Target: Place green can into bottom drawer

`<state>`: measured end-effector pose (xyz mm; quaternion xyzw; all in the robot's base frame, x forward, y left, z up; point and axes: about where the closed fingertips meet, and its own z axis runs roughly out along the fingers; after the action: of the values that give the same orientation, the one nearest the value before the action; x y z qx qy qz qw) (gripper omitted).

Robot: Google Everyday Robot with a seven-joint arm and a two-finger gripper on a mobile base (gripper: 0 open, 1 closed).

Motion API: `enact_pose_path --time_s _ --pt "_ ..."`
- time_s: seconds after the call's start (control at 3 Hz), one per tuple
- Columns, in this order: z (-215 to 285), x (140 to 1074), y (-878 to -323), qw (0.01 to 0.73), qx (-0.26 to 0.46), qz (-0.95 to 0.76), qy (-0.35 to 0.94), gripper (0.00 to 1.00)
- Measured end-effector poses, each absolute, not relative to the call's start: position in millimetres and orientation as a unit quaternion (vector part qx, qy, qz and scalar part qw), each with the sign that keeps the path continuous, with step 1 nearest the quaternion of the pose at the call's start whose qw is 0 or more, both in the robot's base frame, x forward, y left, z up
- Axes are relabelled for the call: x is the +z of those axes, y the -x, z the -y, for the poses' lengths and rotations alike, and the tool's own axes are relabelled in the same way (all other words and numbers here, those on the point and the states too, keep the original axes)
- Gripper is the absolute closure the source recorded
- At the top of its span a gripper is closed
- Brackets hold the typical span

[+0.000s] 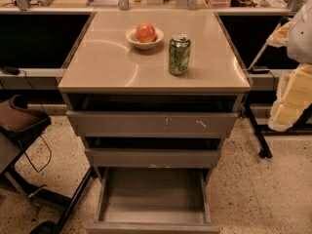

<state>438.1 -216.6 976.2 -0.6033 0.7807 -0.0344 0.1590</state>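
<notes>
The green can point(179, 54) stands upright on the cabinet's tan top, right of centre, with its silver top and pull tab showing. The bottom drawer point(152, 213) is pulled far out at the foot of the cabinet, and its flat grey inside holds nothing. My gripper point(292, 99) shows as pale white and yellowish blocky shapes at the right edge of the camera view. It is to the right of the cabinet, well apart from the can and higher than the cabinet top. It holds nothing that I can see.
A white bowl with a red apple point(145, 35) sits just left of and behind the can. The scratched top drawer point(152, 124) and the middle drawer point(152, 157) stand slightly open. A dark chair point(19, 121) is at the left and a black stand leg point(256, 130) at the right.
</notes>
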Motion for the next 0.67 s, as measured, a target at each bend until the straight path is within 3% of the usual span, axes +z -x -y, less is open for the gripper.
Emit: enact_pose_path --time_s 0.67 --pt "215 977 -453 0.164 -0.021 -0.775 0.61 0.0"
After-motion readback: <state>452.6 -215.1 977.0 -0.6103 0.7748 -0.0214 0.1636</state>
